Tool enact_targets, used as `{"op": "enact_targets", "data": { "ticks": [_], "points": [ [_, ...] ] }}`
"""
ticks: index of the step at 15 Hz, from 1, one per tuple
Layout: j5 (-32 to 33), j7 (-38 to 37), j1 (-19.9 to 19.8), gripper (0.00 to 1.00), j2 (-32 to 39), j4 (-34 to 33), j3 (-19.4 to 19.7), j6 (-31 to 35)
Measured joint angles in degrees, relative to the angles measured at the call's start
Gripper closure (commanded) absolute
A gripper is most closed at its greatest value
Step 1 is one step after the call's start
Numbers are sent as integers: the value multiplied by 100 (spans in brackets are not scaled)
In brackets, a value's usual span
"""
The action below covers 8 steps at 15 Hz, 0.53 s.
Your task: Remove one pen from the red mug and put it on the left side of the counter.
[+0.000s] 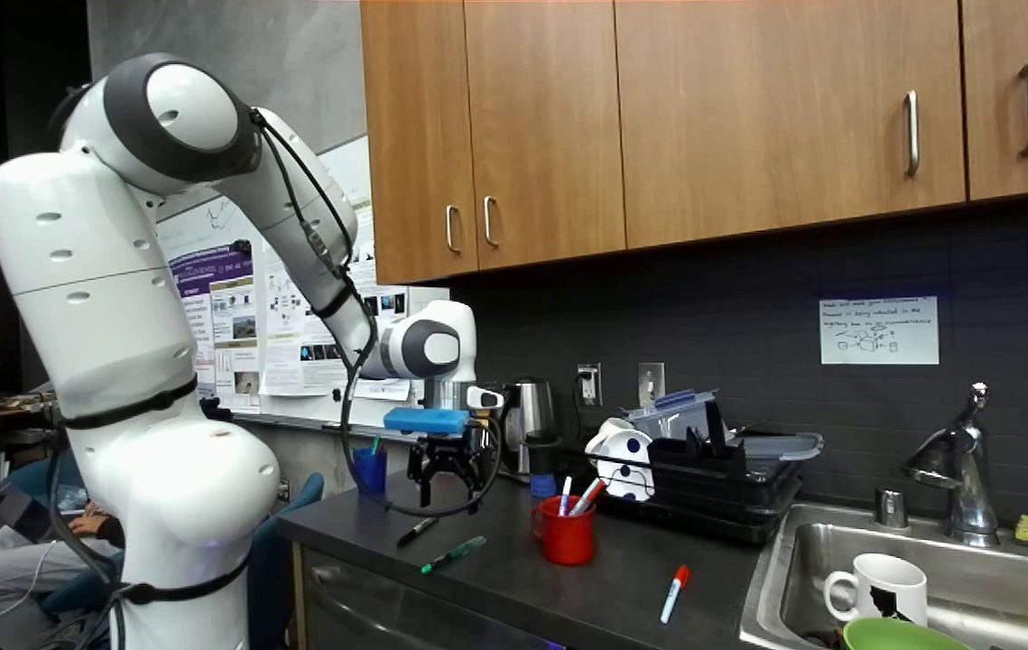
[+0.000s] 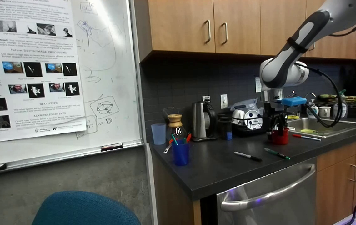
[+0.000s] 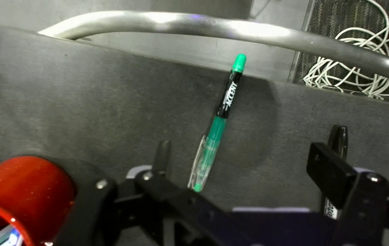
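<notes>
A black two-fingered gripper is held above a dark grey, matte surface, its jaws spread wide apart; below the gap, in the wrist view, a slim green-and-black pen is seen, its bright green end brought right to the front edge; by the finger at that view's right, a slim dark pen, black-capped and pale-barrelled, is partly covered, though in both exterior views it is shown lying on the surface near the green one; a bright red cylindrical mug is cut off at the lower left; beyond the edge, a curved steel handle and a coiled white cable are cropped by the frame.

In an exterior view the mug is seen upright, a white-and-blue pen and a red-ended marker leaning in it; whether more are held there cannot be told; in an exterior view it is partly masked by the gripper.

A red-capped pale pen is laid between the mug and a steel sink, where a white mug is overlapped by a cropped green bowl; a broad bare stretch of surface is left between the dark pen and a blue cylindrical cup; farther back, a black dish rack is overhung by wooden cabinets.
</notes>
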State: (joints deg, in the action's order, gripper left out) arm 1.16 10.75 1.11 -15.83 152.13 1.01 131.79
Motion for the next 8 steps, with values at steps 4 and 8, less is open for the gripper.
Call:
{"op": "enact_targets", "data": {
  "ticks": [4,8],
  "points": [
    [-19,0,-2,0,1,-4,89,-45],
    [-28,0,-23,0,15,-4,140,-115]
  ]
}}
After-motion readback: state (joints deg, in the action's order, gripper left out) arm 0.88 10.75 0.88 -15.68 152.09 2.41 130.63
